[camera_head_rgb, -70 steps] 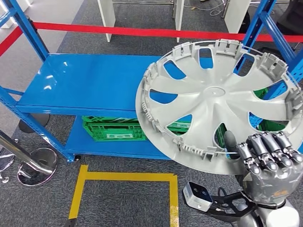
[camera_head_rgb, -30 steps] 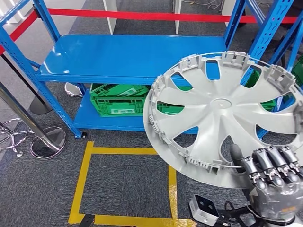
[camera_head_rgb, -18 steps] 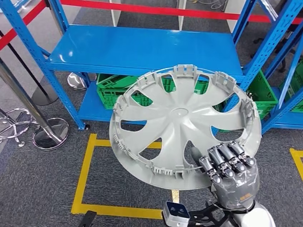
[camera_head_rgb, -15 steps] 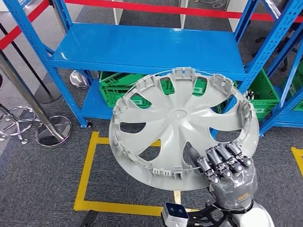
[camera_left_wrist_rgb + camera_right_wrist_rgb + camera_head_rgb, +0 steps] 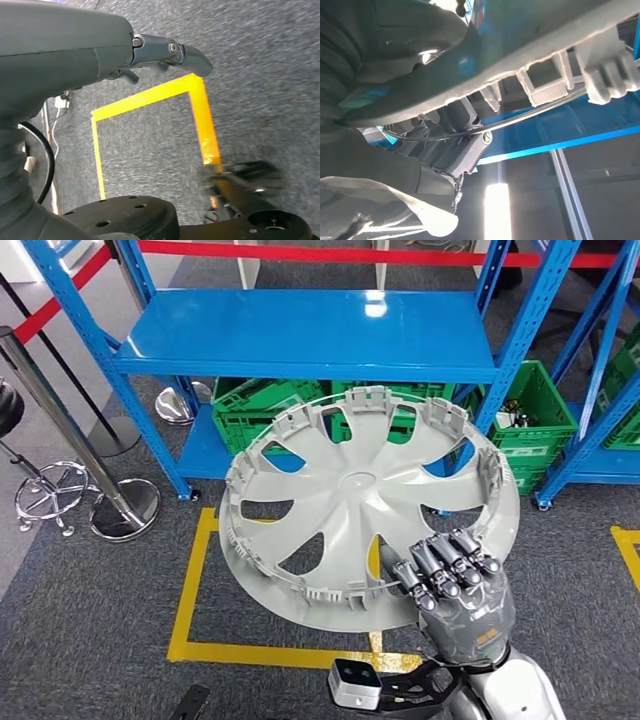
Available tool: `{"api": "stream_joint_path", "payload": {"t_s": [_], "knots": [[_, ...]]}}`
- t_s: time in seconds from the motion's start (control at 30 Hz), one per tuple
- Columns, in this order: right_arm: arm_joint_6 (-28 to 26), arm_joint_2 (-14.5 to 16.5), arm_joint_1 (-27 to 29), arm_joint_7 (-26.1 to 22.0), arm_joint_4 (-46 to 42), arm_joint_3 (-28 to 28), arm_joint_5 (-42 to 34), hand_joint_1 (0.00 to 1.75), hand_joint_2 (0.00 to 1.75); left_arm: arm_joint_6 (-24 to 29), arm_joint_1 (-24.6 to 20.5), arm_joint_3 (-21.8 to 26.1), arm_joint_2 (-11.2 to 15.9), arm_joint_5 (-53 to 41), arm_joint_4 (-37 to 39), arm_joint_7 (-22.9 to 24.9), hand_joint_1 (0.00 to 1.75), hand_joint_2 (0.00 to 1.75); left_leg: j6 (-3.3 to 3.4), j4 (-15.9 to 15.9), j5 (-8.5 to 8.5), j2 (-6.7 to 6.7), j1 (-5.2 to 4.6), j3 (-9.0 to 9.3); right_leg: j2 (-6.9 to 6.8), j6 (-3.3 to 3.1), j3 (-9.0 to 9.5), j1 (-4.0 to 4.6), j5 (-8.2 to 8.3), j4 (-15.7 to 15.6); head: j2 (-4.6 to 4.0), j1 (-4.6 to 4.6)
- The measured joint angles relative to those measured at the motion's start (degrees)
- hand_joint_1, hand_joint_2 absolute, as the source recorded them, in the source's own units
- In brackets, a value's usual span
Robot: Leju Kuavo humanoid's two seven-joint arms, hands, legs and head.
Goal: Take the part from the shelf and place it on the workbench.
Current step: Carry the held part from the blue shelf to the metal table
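The part is a large grey wheel cover [image 5: 355, 500] with spoke cut-outs and clips around its rim. My right hand [image 5: 453, 585] grips its near rim from below, fingers curled over the edge, and holds it tilted in the air in front of the blue shelf [image 5: 302, 335]. In the right wrist view the cover's ribbed rim [image 5: 546, 85] and wire ring pass just over my fingers [image 5: 444, 145]. My left hand [image 5: 75, 45] hangs over the carpet with a finger stretched out and holds nothing.
Green crates [image 5: 256, 405] [image 5: 540, 410] sit on the shelf's lower level. A yellow tape rectangle [image 5: 189, 580] marks the grey carpet below the cover. A metal post with a round base [image 5: 124, 510] and a stool [image 5: 45, 490] stand at the left; red barrier tape [image 5: 302, 252] runs behind.
The whole picture has shifted, so the camera moved: the shelf now sits centred and a little farther off. The wheel cover stays in my right hand's grip, now off the shelf's top level.
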Motion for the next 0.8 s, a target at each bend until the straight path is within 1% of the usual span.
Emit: {"api": "stream_joint_path", "payload": {"t_s": [0.03, 0.07, 0.1, 0.13, 0.17, 0.2, 0.23, 0.27, 0.3, 0.33, 0.37, 0.4, 0.43, 0.47, 0.5, 0.53, 0.57, 0.6, 0.63, 0.67, 0.7, 0.73, 0.77, 0.8], "knots": [[0.0, 0.0, -0.1, 0.18, 0.16, 0.14, 0.0, 1.75, 1.75, 0.0, -0.03, -0.03, 0.02, -0.05, 0.0, 0.02, 0.0, 1.75, -0.15, 2.6, 0.23, 0.0, 0.15, 0.27, -0.07, 0.01, -1.12, 0.02, 0.68, 0.27, 0.0, 0.01], [0.0, 0.0, -0.21, 0.31, 0.3, 0.29, 0.0, 1.75, 1.75, 0.0, -0.02, -0.05, 0.02, -0.09, 0.0, 0.04, 0.0, 1.75, -0.23, 3.52, 1.82, 0.0, 0.27, 1.13, -0.11, 0.07, -2.3, 0.03, 1.3, 0.62, 0.0, -0.01], [0.0, 0.0, -0.32, 0.38, 0.39, 0.45, 0.0, 1.75, 1.75, 0.0, -0.03, -0.1, 0.02, -0.15, 0.0, 0.08, 0.0, 1.75, -0.21, 2.48, 3.82, -0.01, 0.37, 2.83, -0.12, 0.18, -3.52, 0.03, 1.9, 1.02, 0.0, -0.02], [0.0, 0.0, -0.42, 0.4, 0.43, 0.59, 0.0, 1.75, 1.75, 0.0, -0.07, -0.18, 0.02, -0.28, -0.01, 0.13, 0.0, 1.75, -0.11, -0.52, 4.99, -0.04, 0.44, 5.5, -0.11, 0.35, -4.55, 0.03, 2.46, 1.42, 0.0, -0.03], [0.0, 0.0, -0.51, 0.42, 0.45, 0.69, 0.0, 1.75, 1.75, 0.0, -0.14, -0.27, 0.02, -0.41, -0.02, 0.18, 0.0, 1.75, 0.1, -5.15, 4.94, -0.08, 0.42, 8.96, -0.08, 0.59, -5.35, 0.09, 2.94, 1.8, 0.0, -0.03], [0.0, 0.0, -0.58, 0.44, 0.46, 0.77, 0.0, 1.75, 1.75, 0.0, -0.26, -0.36, 0.02, -0.54, -0.03, 0.21, 0.0, 1.75, 0.39, -9.88, 3.95, -0.12, 0.34, 12.19, -0.1, 0.87, -5.88, 0.13, 3.47, 2.06, 0.0, 0.01], [0.0, 0.0, -0.66, 0.44, 0.47, 0.79, 0.0, 1.75, 1.75, -0.01, -0.38, -0.42, 0.03, -0.65, -0.05, 0.22, 0.0, 1.75, 0.68, -13.39, 2.87, -0.17, 0.16, 14.4, -0.15, 1.12, -6.16, 0.09, 4.07, 2.1, 0.0, 0.03], [0.0, 0.01, -0.73, 0.44, 0.49, 0.8, 0.0, 1.75, 1.75, -0.02, -0.48, -0.45, 0.03, -0.71, -0.06, 0.24, 0.0, 1.75, 0.98, -15.51, 2.33, -0.18, -0.09, 15.47, -0.23, 1.38, -6.36, -0.01, 4.74, 2.01, 0.0, 0.04], [0.0, 0.01, -0.76, 0.44, 0.51, 0.8, 0.0, 1.75, 1.75, -0.05, -0.5, -0.46, 0.01, -0.79, -0.05, 0.27, 0.0, 1.75, 1.35, -16.11, 2.61, -0.16, -0.21, 15.29, -0.27, 1.66, -6.61, -0.15, 5.43, 1.82, 0.0, 0.07], [0.0, 0.01, -0.78, 0.44, 0.55, 0.8, 0.0, 1.75, 1.75, -0.1, -0.49, -0.48, 0.02, -0.89, -0.05, 0.3, 0.0, 1.75, 1.75, -16.13, 3.39, -0.02, -0.28, 14.58, -0.17, 1.91, -6.99, -0.32, 5.34, 1.81, 0.01, 0.0], [0.0, 0.01, -0.75, 0.44, 0.6, 0.82, 0.0, 1.75, 1.75, -0.14, -0.46, -0.49, 0.06, -0.97, -0.04, 0.33, 0.0, 1.75, 2.27, -16.29, 4.2, 0.13, -0.27, 13.84, 0.01, 2.16, -7.52, -0.39, 4.13, 2.42, 0.01, 0.07], [0.0, 0.0, -0.71, 0.43, 0.66, 0.84, 0.0, 1.75, 1.75, -0.17, -0.43, -0.5, 0.1, -1.04, -0.04, 0.36, 0.0, 1.75, 2.77, -16.42, 5.11, 0.29, -0.2, 12.89, 0.2, 2.36, -8.29, -0.43, 1.73, 4.04, 0.01, 0.18], [0.0, 0.0, -0.67, 0.43, 0.71, 0.87, 0.0, 1.75, 1.75, -0.19, -0.45, -0.51, 0.15, -1.08, -0.04, 0.37, 0.0, 1.75, 3.16, -16.4, 5.95, 0.43, -0.22, 11.89, 0.37, 2.5, -9.09, -0.47, -1.44, 6.81, 0.01, 0.3], [0.0, 0.0, -0.66, 0.42, 0.76, 0.9, 0.0, 1.75, 1.75, -0.19, -0.45, -0.53, 0.16, -1.09, -0.04, 0.38, 0.0, 1.75, 3.42, -16.29, 6.77, 0.45, -0.28, 10.86, 0.44, 2.62, -9.85, -0.48, -4.34, 10.43, 0.01, 0.51], [0.0, 0.0, -0.65, 0.42, 0.81, 0.92, 0.0, 1.75, 1.75, -0.2, -0.46, -0.55, 0.15, -1.09, -0.04, 0.38, 0.0, 1.75, 3.5, -16.1, 7.56, 0.49, -0.34, 9.77, 0.46, 2.73, -10.38, -0.49, -6.11, 14.27, 0.01, 0.61], [0.0, 0.0, -0.65, 0.42, 0.88, 0.93, 0.0, 1.75, 1.75, -0.2, -0.46, -0.56, 0.14, -1.1, -0.04, 0.38, 0.0, 1.75, 3.49, -15.82, 8.31, 0.52, -0.38, 8.62, 0.47, 2.8, -10.33, -0.49, -6.31, 17.18, 0.0, 0.69], [0.0, 0.0, -0.66, 0.42, 0.95, 0.93, 0.0, 1.75, 1.75, -0.2, -0.45, -0.56, 0.13, -1.12, -0.04, 0.38, 0.0, 1.75, 3.43, -15.46, 8.98, 0.55, -0.39, 7.42, 0.47, 2.83, -9.6, -0.49, -5.2, 18.54, 0.01, 0.72], [0.0, 0.0, -0.66, 0.4, 1.01, 0.93, 0.0, 1.75, 1.75, -0.2, -0.45, -0.58, 0.11, -1.16, -0.04, 0.38, 0.0, 1.75, 3.32, -15.03, 9.62, 0.58, -0.39, 6.2, 0.46, 2.78, -7.94, -0.49, -3.38, 17.93, 0.01, 0.72], [0.0, 0.0, -0.66, 0.37, 1.04, 0.93, 0.0, 1.75, 1.75, -0.21, -0.45, -0.63, 0.09, -1.25, -0.04, 0.38, 0.0, 1.75, 3.18, -14.56, 10.21, 0.6, -0.38, 5.0, 0.46, 2.68, -5.36, -0.49, -1.87, 15.37, 0.01, 0.75], [0.0, 0.0, -0.69, 0.31, 1.05, 0.93, 0.0, 1.75, 1.75, -0.21, -0.44, -0.72, 0.07, -1.4, -0.05, 0.39, 0.0, 1.75, 2.97, -14.08, 10.71, 0.57, -0.43, 3.97, 0.44, 2.54, -1.96, -0.43, -1.64, 11.27, 0.01, 0.75], [0.0, 0.01, -0.73, 0.2, 1.04, 0.94, 0.0, 1.75, 1.75, -0.2, -0.44, -0.85, 0.04, -1.62, -0.05, 0.42, 0.0, 1.75, 2.71, -13.63, 11.19, 0.54, -0.49, 3.14, 0.44, 2.36, 1.4, -0.38, -2.52, 6.56, 0.01, 0.7], [0.0, 0.01, -0.7, 0.09, 1.05, 0.94, 0.0, 1.75, 1.75, -0.14, -0.45, -1.01, 0.03, -1.94, -0.06, 0.51, 0.0, 1.75, 2.42, -13.34, 11.69, 0.51, -0.51, 2.6, 0.46, 2.18, 3.68, -0.27, -3.71, 2.92, 0.01, 0.67], [0.0, 0.01, -0.69, -0.03, 1.07, 0.94, 0.0, 1.75, 1.75, -0.08, -0.45, -1.19, 0.02, -2.25, -0.07, 0.66, 0.0, 1.75, 2.09, -13.26, 12.18, 0.5, -0.49, 2.29, 0.47, 1.97, 4.92, -0.12, -4.73, 0.56, 0.01, 0.64], [0.0, 0.02, -0.65, -0.15, 1.1, 0.93, 0.0, 1.75, 1.75, -0.03, -0.45, -1.36, 0.02, -2.55, -0.07, 0.82, 0.0, 1.75, 1.74, -13.31, 12.72, 0.5, -0.44, 2.12, 0.48, 1.65, 4.95, -0.06, -4.9, -0.37, 0.01, 0.62]]}}
